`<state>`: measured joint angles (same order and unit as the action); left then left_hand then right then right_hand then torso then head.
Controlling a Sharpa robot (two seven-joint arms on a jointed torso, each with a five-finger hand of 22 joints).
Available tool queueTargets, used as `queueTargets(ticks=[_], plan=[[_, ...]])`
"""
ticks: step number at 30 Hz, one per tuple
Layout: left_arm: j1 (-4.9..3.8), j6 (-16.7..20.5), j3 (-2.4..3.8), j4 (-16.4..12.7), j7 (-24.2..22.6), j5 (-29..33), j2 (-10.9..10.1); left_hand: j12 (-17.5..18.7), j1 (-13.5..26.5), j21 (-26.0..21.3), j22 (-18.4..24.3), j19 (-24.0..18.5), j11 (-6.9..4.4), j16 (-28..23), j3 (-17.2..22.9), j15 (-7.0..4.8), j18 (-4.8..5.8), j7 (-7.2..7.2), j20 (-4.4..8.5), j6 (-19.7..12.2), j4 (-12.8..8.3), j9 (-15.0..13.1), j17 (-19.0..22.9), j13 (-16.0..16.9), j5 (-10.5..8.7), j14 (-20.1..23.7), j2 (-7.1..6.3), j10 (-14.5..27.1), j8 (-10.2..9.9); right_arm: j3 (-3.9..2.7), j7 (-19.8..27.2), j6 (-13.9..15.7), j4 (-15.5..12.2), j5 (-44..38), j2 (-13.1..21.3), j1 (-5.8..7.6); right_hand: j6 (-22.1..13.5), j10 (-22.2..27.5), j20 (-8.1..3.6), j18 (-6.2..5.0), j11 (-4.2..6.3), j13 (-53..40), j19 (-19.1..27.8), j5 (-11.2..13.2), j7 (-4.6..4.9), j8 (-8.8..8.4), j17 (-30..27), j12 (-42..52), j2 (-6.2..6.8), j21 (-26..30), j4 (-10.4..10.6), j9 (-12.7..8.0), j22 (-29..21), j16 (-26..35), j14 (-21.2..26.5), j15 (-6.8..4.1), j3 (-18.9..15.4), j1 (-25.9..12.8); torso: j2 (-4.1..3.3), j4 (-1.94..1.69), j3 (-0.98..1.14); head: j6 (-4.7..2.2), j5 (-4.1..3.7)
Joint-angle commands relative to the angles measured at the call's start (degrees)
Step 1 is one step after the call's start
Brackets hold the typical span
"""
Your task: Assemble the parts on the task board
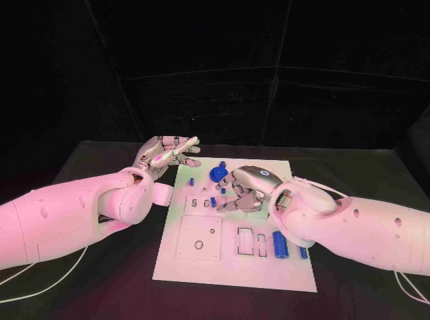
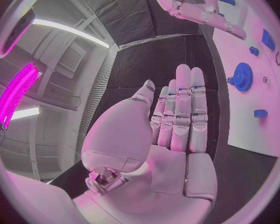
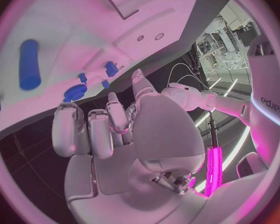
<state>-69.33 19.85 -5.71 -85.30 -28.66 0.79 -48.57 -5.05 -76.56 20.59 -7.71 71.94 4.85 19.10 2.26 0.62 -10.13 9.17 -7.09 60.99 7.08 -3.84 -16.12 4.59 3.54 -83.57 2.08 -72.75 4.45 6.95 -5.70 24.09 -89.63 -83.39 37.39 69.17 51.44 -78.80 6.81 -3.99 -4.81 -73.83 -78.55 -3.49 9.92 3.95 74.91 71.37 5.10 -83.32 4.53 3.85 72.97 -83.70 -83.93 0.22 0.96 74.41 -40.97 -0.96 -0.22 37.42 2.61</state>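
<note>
Task board [image 1: 236,267]: a white plate flat in the middle of the black table [image 1: 369,173].
Left hand [image 1: 167,153]: up off the table at the board's far left corner, fingers apart, holding nothing.
Right hand [image 1: 243,189]: up over the middle of the board, fingers curled down. I cannot tell if it has a part.
Blue gear [image 1: 218,174]: on the far part of the board, just beside the right hand.
Blue peg [image 1: 280,244]: lies on the near right part, under the right arm.
Small blue parts [image 1: 214,201]: under the right hand's fingers.
What could go wrong: I think the curled fingers may bump the small parts or the gear and knock them away.
Another worry: the right arm may roll the peg off the board.
</note>
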Motion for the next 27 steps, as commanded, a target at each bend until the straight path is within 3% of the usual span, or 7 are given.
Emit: queueTargets(ticks=[1,5,9,16,21,24,27], plan=[[-0.31,-3.8,0.06,0.5,5.6,-6.5,-0.4,0.0,0.1,3.7,-2.0,3.5,-1.00,8.4,-0.1,-1.40,-0.30,-1.30,1.72,1.6,0.8,-0.3,-6.4,0.6,-0.02,-3.4,-0.62,-2.9,0.2,-0.96,9.2,-1.1,-2.5,5.7,3.1,1.15,-0.2,0.7,0.03,0.08,-0.02,0.1,0.6,-0.2,-0.06,0.14,2.3,-0.3,-0.32,0.5,0.0,0.1,-0.7,0.3,-3.2,0.27,-0.8,1.3,0.00,0.05,0.07,-0.25,0.07],[-1.17,-5.6,0.06,0.8,13.8,-13.4,-0.8,-2.3,1.1,8.8,-5.3,5.4,-2.76,37.6,-1.1,-2.85,-0.18,-2.59,3.06,3.5,2.0,-0.9,-35.5,2.8,-0.18,-4.2,-1.39,-8.6,0.7,-1.60,11.1,-3.0,-5.1,12.7,8.0,3.25,1.0,1.0,-0.13,-0.36,0.29,0.6,2.0,-1.2,-0.41,0.75,0.3,-0.8,-1.32,1.5,-0.3,0.3,-2.7,1.5,-2.7,0.04,-1.6,3.1,0.11,0.01,0.07,-0.32,-0.09],[-2.20,-9.6,0.05,1.1,24.7,-21.4,-0.9,-6.0,2.6,14.7,-9.5,4.5,-3.45,52.1,-2.3,-3.76,-0.07,-3.67,4.15,4.3,3.6,-2.2,-50.5,7.2,-0.17,-4.0,-1.41,-10.6,1.6,-1.80,11.6,-3.2,-5.9,18.3,11.6,4.94,1.4,0.9,-0.31,-0.37,0.49,0.5,2.0,-2.7,-0.59,0.98,0.2,-0.7,-2.13,1.6,-0.4,0.3,-2.8,1.7,-2.7,-0.14,-2.1,3.9,0.40,0.09,0.07,-0.10,-0.09],[-4.77,-20.3,0.04,1.8,40.5,-38.2,0.9,-18.2,5.9,30.8,-26.7,3.4,-4.62,63.4,-5.5,-3.73,1.35,-4.42,4.76,4.5,8.3,-5.7,-63.6,18.7,-0.16,-4.5,-0.53,-8.4,5.2,-1.91,9.7,-4.4,-6.5,22.2,16.1,6.56,2.3,1.0,-0.66,-0.60,0.86,0.9,2.6,-8.4,-0.92,1.43,-1.2,-1.1,-2.72,2.3,-0.7,0.3,-4.1,2.8,-2.4,-0.49,-3.4,5.4,0.95,0.05,0.46,0.39,0.31],[-6.24,-22.7,0.03,2.7,47.7,-44.7,3.0,-35.1,6.8,41.9,-39.7,4.3,-4.88,69.5,-7.8,-3.91,2.78,-4.72,4.75,2.5,9.5,-9.6,-71.7,34.1,-0.20,-5.9,-0.11,-4.1,10.2,-1.92,7.9,-4.5,-6.7,22.1,17.3,6.98,2.4,0.9,-0.75,-0.67,0.93,1.0,2.8,-9.3,-0.99,1.51,-1.7,-1.1,-2.69,2.6,-0.8,0.3,-4.4,3.2,-2.3,-0.57,-3.9,5.6,1.14,0.13,0.66,0.60,0.50],[-6.99,-23.6,0.02,3.3,53.5,-47.4,5.0,-49.2,9.3,51.8,-52.8,7.6,-5.73,70.9,-10.3,-4.70,4.75,-5.05,4.74,0.0,9.2,-14.4,-73.9,47.0,-0.21,-6.4,2.26,-3.0,16.1,-1.92,6.3,-4.3,-6.7,22.0,17.9,7.14,2.5,0.9,-0.87,-0.73,1.02,1.1,2.9,-12.1,-1.04,1.52,-2.0,-1.3,-2.97,2.8,-0.9,0.2,-4.8,3.5,-2.3,-0.67,-4.3,6.2,1.19,0.12,0.71,0.67,0.50],[-7.60,-24.7,-0.04,3.9,57.5,-48.4,6.7,-53.1,9.2,56.2,-59.4,9.1,-5.32,70.9,-11.9,-4.40,5.64,-5.31,4.87,-2.6,9.4,-17.4,-73.9,50.3,-0.34,-6.4,3.09,-1.8,19.7,-1.92,5.4,-4.1,-6.5,22.0,18.0,7.19,2.5,0.9,-0.89,-0.74,1.03,1.1,2.9,-12.6,-1.05,1.53,-2.1,-1.3,-3.01,2.9,-0.9,0.2,-4.9,3.6,-2.3,-0.69,-4.5,6.3,1.12,0.18,0.65,0.56,0.48]])
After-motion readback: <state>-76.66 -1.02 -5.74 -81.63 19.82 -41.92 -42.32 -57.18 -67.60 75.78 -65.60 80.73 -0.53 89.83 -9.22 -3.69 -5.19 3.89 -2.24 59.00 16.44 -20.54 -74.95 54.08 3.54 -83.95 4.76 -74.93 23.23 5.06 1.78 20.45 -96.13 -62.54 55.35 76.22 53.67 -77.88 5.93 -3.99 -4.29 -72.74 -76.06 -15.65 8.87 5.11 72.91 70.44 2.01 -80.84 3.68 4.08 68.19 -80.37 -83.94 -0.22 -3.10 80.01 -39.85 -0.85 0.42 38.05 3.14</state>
